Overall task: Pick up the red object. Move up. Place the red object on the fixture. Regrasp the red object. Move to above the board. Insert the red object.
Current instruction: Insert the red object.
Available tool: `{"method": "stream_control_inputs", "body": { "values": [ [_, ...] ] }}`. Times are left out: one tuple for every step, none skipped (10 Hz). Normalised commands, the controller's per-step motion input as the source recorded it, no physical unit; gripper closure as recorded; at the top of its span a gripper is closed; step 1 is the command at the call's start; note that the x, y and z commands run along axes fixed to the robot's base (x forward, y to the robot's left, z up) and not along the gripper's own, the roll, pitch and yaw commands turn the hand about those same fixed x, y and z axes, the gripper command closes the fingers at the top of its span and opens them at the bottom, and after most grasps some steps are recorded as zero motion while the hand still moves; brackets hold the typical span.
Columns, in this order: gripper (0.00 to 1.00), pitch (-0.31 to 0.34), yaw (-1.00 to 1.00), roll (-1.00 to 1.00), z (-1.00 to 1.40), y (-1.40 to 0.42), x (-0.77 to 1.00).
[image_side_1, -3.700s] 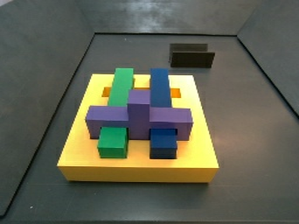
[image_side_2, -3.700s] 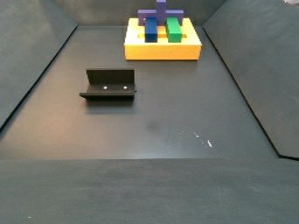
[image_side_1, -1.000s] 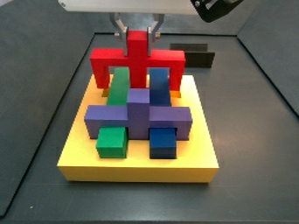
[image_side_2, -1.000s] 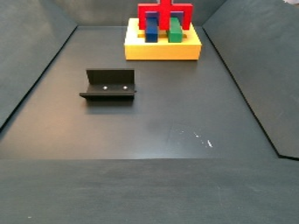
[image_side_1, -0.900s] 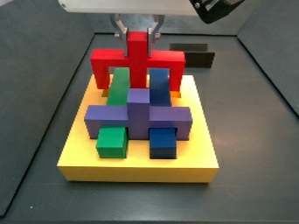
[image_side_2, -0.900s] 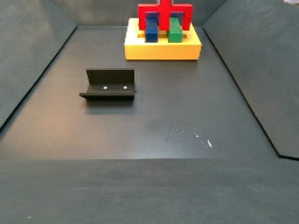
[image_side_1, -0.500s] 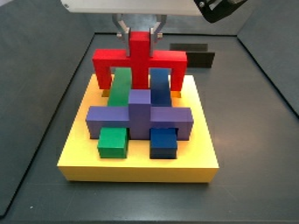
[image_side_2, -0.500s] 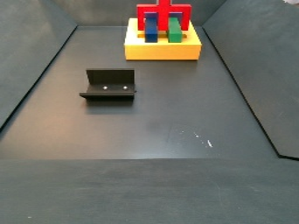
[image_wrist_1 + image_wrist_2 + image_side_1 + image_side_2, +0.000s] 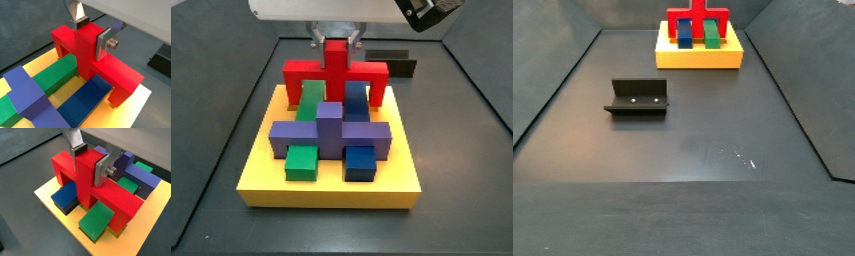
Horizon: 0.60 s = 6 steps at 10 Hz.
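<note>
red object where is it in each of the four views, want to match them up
In a wrist view: the red object fills the centre, its stub in the claw, over the green and blue blocks.
In a wrist view: centre too, above the board.
In a side view: upper centre, at the board's far end.
In a side view: top centre, small.
Shared landmark: the yellow board.

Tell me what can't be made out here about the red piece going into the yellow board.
- Red object legs' ends: in both wrist views, visible beside the green and blue blocks; seating unclear.
- Gripper: in a side view, body cut off by the edge.
- Board: in a side view, slots too small.
</note>
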Motion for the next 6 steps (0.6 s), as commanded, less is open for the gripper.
{"method": "stream_control_inputs", "body": {
  "values": [
    [1.0, -0.039, 0.0, -0.03, -0.09, 0.05, 0.0],
    [1.0, -0.057, 0.0, -0.02, -0.14, 0.04, 0.0],
    [1.0, -0.101, 0.0, -0.02, -0.25, 0.01, 0.0],
    [1.0, -0.127, 0.0, -0.02, -0.31, 0.0, 0.0],
    [1.0, -0.12, 0.0, -0.02, -0.31, 0.0, 0.0],
    [1.0, -0.094, 0.0, -0.01, -0.26, 0.0, 0.0]
  ]
}}
